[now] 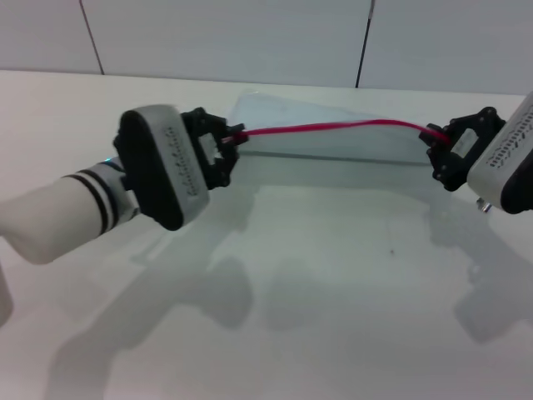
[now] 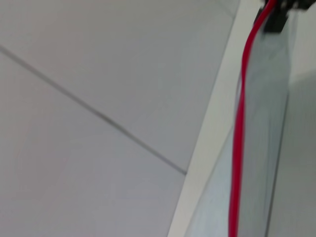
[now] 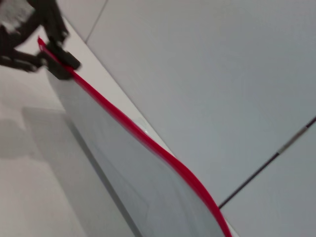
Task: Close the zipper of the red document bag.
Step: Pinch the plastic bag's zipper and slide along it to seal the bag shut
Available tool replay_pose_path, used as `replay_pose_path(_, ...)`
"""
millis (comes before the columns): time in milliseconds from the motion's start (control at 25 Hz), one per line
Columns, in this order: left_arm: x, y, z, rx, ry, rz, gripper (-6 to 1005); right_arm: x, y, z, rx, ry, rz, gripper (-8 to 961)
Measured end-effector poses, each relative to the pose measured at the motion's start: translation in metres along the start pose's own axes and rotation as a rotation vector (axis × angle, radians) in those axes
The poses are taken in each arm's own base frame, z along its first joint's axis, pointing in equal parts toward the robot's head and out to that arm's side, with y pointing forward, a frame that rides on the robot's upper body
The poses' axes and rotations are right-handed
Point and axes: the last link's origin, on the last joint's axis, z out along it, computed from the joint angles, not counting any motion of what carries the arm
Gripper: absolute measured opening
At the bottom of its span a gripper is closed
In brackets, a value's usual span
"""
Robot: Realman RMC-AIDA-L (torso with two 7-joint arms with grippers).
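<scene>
The red document bag (image 1: 333, 148), a translucent pale pouch, is held up off the table, stretched between my two grippers. Its zipper (image 1: 333, 127) runs as a thin red strip along the top edge and bows slightly upward. My left gripper (image 1: 236, 138) is shut on the zipper's left end. My right gripper (image 1: 436, 143) is shut on its right end. In the left wrist view the zipper (image 2: 240, 123) leads away along the bag (image 2: 261, 148) to the right gripper (image 2: 276, 12). In the right wrist view the zipper (image 3: 128, 129) leads to the left gripper (image 3: 49, 49). Whether the zip is sealed cannot be told.
The white table (image 1: 333, 292) lies beneath the bag and shows the arms' shadows. A pale panelled wall (image 1: 250, 33) with dark seams stands just behind the table's far edge.
</scene>
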Motion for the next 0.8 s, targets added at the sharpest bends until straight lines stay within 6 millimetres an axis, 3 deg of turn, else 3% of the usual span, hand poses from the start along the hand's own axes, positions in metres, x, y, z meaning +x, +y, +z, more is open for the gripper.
replay_pose_path(400,-0.024,-0.004,-0.019,0.053,-0.063,-0.052,117,0.008,-0.008,-0.004,0.031,0.015,0.021,156)
replay_pose_path(800,-0.024,-0.005,-0.019,0.058,-0.061,-0.062,126,0.012,-0.008,-0.004,0.034,0.025,0.016,171)
